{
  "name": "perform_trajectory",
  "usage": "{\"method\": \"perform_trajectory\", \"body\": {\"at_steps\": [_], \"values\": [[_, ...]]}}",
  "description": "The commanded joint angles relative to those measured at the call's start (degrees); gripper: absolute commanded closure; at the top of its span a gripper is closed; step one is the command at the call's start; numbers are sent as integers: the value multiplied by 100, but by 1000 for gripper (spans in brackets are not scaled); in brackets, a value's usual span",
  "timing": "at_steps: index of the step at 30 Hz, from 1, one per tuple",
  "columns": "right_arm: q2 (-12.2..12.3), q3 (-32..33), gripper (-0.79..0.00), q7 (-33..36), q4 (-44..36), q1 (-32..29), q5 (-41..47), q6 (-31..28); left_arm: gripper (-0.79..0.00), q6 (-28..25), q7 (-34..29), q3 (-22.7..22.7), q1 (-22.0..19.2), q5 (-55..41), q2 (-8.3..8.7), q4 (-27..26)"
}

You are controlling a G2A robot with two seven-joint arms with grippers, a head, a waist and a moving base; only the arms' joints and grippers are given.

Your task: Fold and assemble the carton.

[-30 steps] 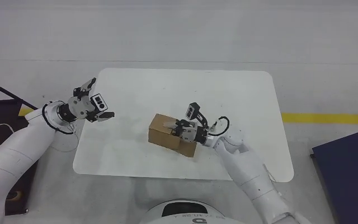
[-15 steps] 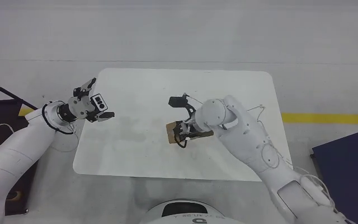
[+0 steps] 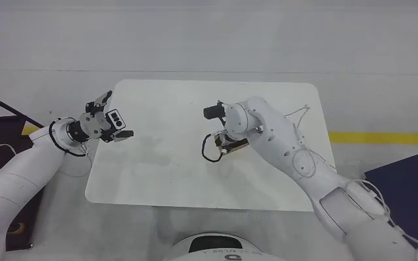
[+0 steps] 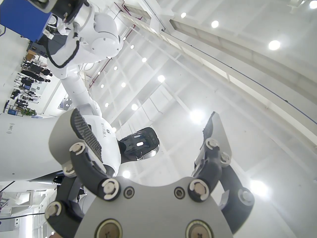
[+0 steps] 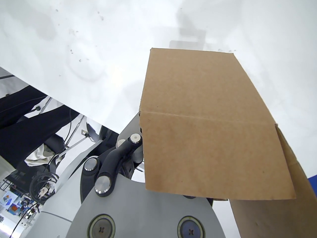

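Right arm curls over the table (image 3: 163, 98) with the carton (image 5: 210, 130) in its grip.
Elbow bent at frame centre, the right end effector (image 3: 225, 142) is clamped on the brown carton, held above the table. At the table's left edge, the left end effector (image 4: 145, 117) points upward, spread wide and empty.

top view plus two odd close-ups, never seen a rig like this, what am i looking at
This is a robot with two arms, each ending in a two-fingered gripper. The top view looks down from the robot onto a white table. The other two pictures come from cameras on its wrists. The left gripper is open and empty, by the table's left edge, facing the ceiling. The right gripper, over the table's middle, is shut on a brown carton.
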Motion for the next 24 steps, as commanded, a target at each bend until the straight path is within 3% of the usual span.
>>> {"method": "perform_trajectory", "body": {"at_steps": [1,8,12,18,24], "values": [[23,38,-785,-2,-89,24,-141,1,-785,0,0,0,0,0,0,0],[155,249,-785,104,-742,-89,-774,-105,-785,0,0,0,0,0,0,0],[222,621,-785,-225,-1562,-332,-1113,225,-785,0,0,0,0,0,0,0],[332,1142,-785,-1325,-3458,-1271,-2065,1277,-785,0,0,0,0,0,0,0],[371,829,-785,-3434,-4593,-2814,-3006,1990,-785,0,0,0,0,0,0,0]]}}
